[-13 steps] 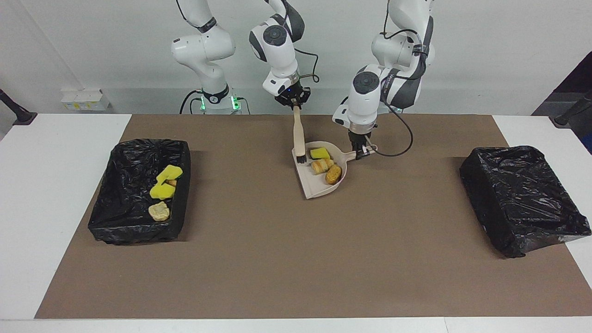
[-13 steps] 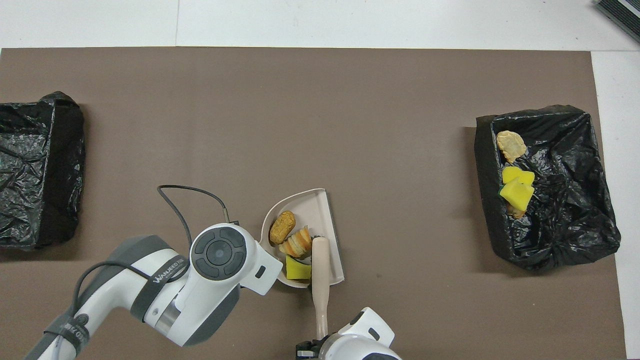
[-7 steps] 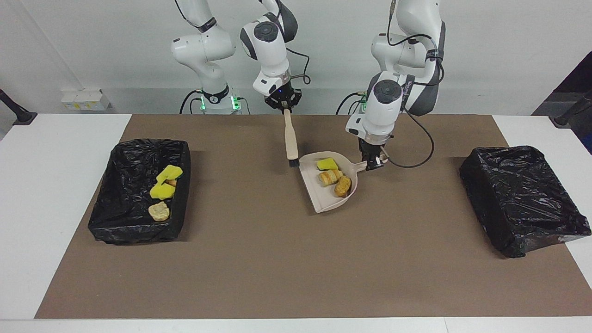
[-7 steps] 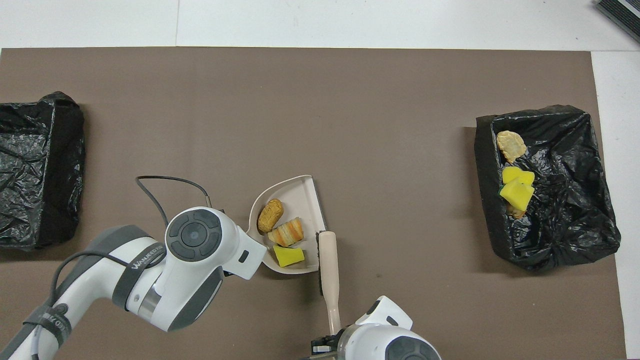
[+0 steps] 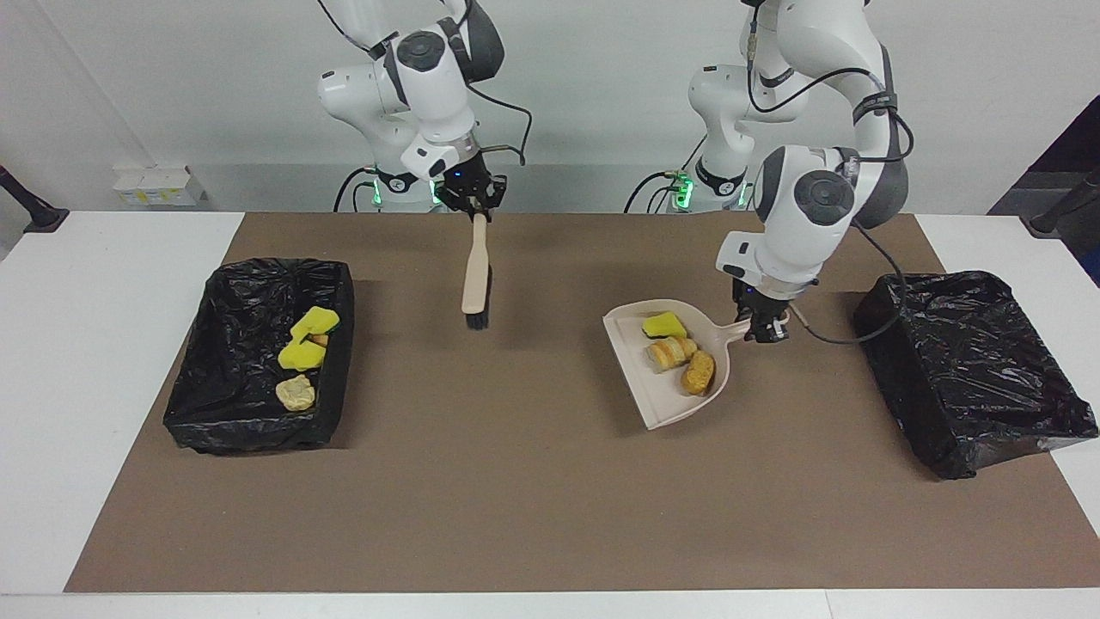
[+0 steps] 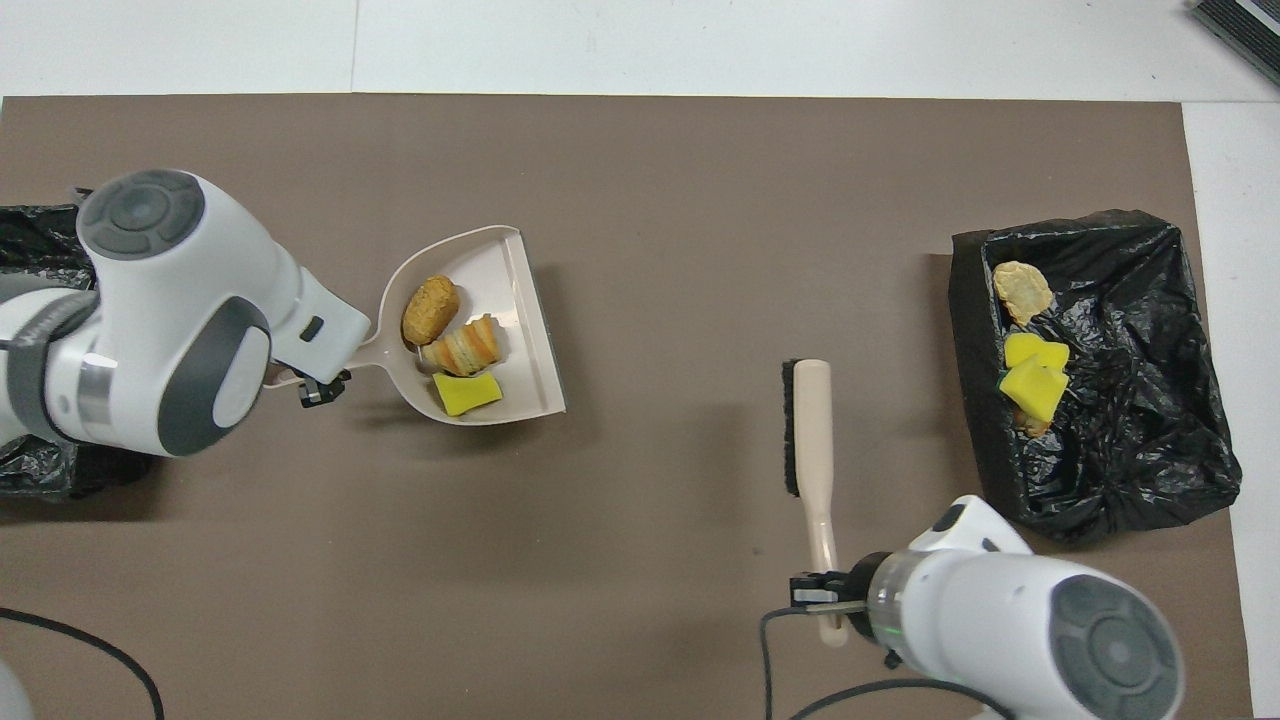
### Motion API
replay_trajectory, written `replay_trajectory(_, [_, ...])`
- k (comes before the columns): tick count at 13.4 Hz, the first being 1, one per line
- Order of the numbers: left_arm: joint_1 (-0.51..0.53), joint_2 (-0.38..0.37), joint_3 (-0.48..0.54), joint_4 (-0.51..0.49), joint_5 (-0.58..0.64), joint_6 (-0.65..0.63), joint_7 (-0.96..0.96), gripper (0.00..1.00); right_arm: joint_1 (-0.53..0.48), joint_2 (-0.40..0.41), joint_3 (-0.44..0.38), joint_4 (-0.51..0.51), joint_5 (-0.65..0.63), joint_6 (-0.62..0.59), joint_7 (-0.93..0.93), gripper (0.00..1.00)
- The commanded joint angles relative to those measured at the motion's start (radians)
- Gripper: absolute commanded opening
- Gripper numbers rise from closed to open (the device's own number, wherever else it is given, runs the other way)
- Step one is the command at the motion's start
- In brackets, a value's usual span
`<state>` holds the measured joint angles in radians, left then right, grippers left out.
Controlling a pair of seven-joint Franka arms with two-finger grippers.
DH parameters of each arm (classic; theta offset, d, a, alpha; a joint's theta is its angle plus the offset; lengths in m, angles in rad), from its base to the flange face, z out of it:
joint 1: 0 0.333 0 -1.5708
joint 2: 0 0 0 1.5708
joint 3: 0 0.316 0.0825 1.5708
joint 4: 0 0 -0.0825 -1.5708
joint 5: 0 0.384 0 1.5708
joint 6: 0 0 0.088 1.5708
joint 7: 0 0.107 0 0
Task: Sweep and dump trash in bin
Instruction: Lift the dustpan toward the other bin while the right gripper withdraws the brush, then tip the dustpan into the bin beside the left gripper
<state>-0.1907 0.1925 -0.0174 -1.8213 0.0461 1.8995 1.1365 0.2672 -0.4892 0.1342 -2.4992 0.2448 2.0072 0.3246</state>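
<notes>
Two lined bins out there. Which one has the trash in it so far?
The black-lined bin at the right arm's end of the table: yellow sponge chunks and a tan crust lie inside. The other bin shows only its black liner.

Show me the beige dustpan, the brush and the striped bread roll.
Beige plastic dustpan (image 5: 666, 400): facing view, bare pan floor.
Beige-handled black-bristled brush (image 5: 474, 271): facing view, handle.
Striped tan-orange bread roll (image 6: 462, 347): overhead view, its middle.

White table (image 5: 103, 344); brown mat (image 5: 516, 481); two bins (image 5: 258, 357).

Bright, even overhead light casts soft short shadows on the mat (image 5: 533, 481); both views are sharp.
</notes>
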Motion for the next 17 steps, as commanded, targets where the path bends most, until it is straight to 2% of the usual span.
replay_trajectory(1, [0.101,0.087,-0.009,0.173,0.0,-0.097,0.118,0.0,-0.003,-0.035,-0.078,-0.004,-0.076,-0.062,-0.028,0.0])
replay_trajectory(4, [0.233,0.09,-0.004,0.238,0.015,-0.143,0.308,0.0,-0.005,-0.031,-0.171,-0.003,-0.084,-0.074,-0.119,0.0])
replay_trajectory(6, [0.316,0.097,-0.003,0.278,0.041,-0.161,0.432,0.0,0.013,-0.026,-0.133,0.017,-0.082,-0.073,-0.092,0.0])
replay_trajectory(8, [0.41,0.11,-0.003,0.304,0.046,-0.152,0.575,0.0,0.015,0.001,0.012,0.06,-0.079,-0.085,-0.02,0.0])
replay_trajectory(9, [0.456,0.111,-0.003,0.309,0.05,-0.14,0.662,0.0,0.015,0.038,0.115,0.077,-0.064,-0.076,0.058,0.0])
replay_trajectory(12, [0.568,0.133,-0.003,0.349,0.102,-0.102,0.857,0.0,0.018,0.174,0.292,0.176,-0.062,-0.047,0.285,0.0])
replay_trajectory(15, [0.632,0.16,0.001,0.401,0.172,-0.039,0.944,0.0,0.04,0.277,0.379,0.235,-0.056,0.025,0.391,0.0])
replay_trajectory(17, [0.665,0.197,-0.001,0.483,0.243,-0.036,0.947,0.0,0.04,0.358,0.407,0.305,0.046,0.056,0.429,0.0])
